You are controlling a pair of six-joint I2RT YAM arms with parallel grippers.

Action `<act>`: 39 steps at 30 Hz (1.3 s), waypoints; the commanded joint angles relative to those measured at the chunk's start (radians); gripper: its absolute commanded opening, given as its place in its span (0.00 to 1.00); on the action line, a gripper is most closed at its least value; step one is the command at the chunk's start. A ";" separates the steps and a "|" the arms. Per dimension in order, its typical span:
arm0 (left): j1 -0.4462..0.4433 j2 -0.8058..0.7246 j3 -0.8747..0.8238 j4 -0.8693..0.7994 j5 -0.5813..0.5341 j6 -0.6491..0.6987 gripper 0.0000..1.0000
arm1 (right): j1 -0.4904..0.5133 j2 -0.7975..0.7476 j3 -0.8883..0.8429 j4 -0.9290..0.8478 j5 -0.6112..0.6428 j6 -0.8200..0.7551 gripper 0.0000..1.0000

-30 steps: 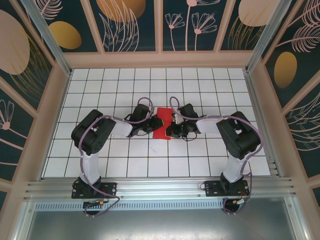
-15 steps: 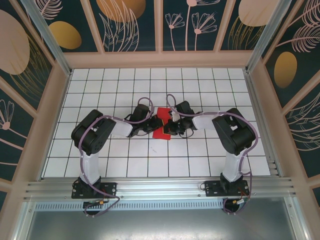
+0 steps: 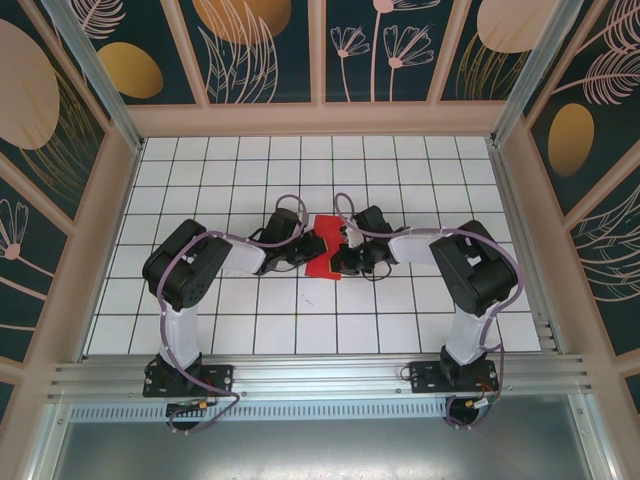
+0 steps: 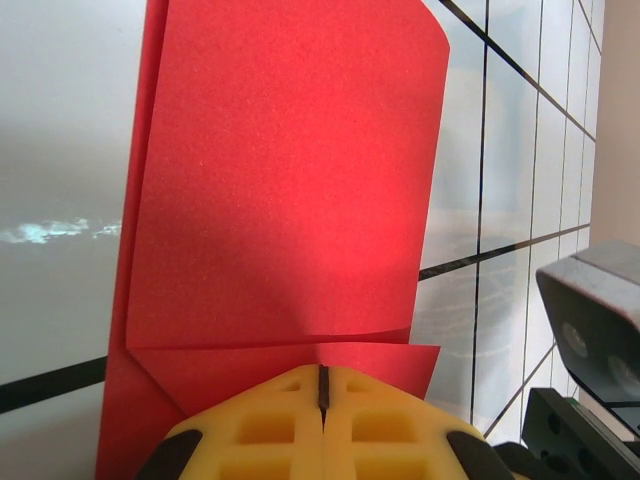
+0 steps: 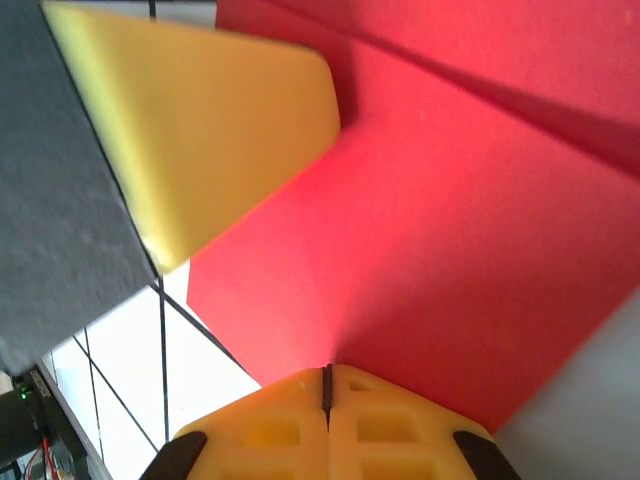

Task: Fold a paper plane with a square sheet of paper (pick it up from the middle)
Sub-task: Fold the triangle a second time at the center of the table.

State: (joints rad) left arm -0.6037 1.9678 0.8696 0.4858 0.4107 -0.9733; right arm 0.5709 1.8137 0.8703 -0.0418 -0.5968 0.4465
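Status: the red sheet of paper [image 3: 322, 252] lies mid-table [image 3: 200, 170], flat between the two grippers. The left gripper [image 3: 308, 247] is at its left edge and the right gripper [image 3: 340, 256] at its right edge.

Both sets of fingers are pressed together. The seam is closed in each wrist view, with no paper visible between the pads. The tips sit at the paper's edge, so I read this as pressing down on it, not pinching.

Progress is partway. The left wrist view shows the paper [image 4: 290, 180] as a narrow doubled strip, with a small flap creased across it just ahead of the left gripper [image 4: 323, 385]. The right wrist view shows overlapping layers with a diagonal edge beyond the right gripper [image 5: 326, 385].

I see no pointed nose and no dart shape yet. My read is that the early folds are in, and the nose, centre crease and wings are left.
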 commanded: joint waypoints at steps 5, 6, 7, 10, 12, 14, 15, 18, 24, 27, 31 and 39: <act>0.003 0.026 -0.015 -0.122 -0.088 0.034 0.04 | 0.001 -0.021 -0.070 -0.085 -0.021 -0.031 0.00; 0.003 0.025 -0.015 -0.122 -0.089 0.034 0.04 | 0.002 -0.023 -0.074 -0.086 -0.021 -0.032 0.00; 0.002 0.025 -0.015 -0.125 -0.089 0.034 0.04 | 0.001 -0.023 -0.077 -0.085 -0.023 -0.032 0.00; 0.002 0.025 -0.014 -0.126 -0.090 0.034 0.04 | 0.001 -0.034 -0.089 -0.085 -0.024 -0.031 0.00; 0.004 0.024 -0.014 -0.127 -0.092 0.034 0.04 | 0.001 -0.044 -0.101 -0.085 -0.023 -0.030 0.00; 0.003 0.025 -0.012 -0.128 -0.090 0.035 0.04 | 0.001 -0.055 -0.110 -0.087 -0.026 -0.031 0.00; 0.003 0.025 -0.012 -0.128 -0.090 0.036 0.04 | 0.001 -0.059 -0.116 -0.083 -0.028 -0.031 0.00; 0.003 0.023 -0.014 -0.130 -0.093 0.036 0.04 | 0.000 -0.068 -0.137 -0.079 -0.031 -0.029 0.00; 0.004 0.018 -0.015 -0.133 -0.095 0.037 0.04 | -0.012 -0.076 -0.176 -0.060 -0.025 -0.020 0.00; 0.004 0.018 -0.014 -0.139 -0.095 0.040 0.04 | -0.017 -0.082 -0.194 -0.062 -0.021 -0.020 0.00; 0.003 0.016 -0.015 -0.139 -0.096 0.043 0.04 | -0.018 -0.107 -0.242 -0.036 -0.039 -0.006 0.00; 0.003 -0.017 -0.007 -0.135 -0.071 0.050 0.06 | -0.053 -0.255 -0.194 0.005 -0.082 0.017 0.06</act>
State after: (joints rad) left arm -0.6083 1.9572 0.8715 0.4648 0.3920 -0.9611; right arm 0.5285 1.6314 0.6460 0.0036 -0.6605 0.4522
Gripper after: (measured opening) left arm 0.067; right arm 0.064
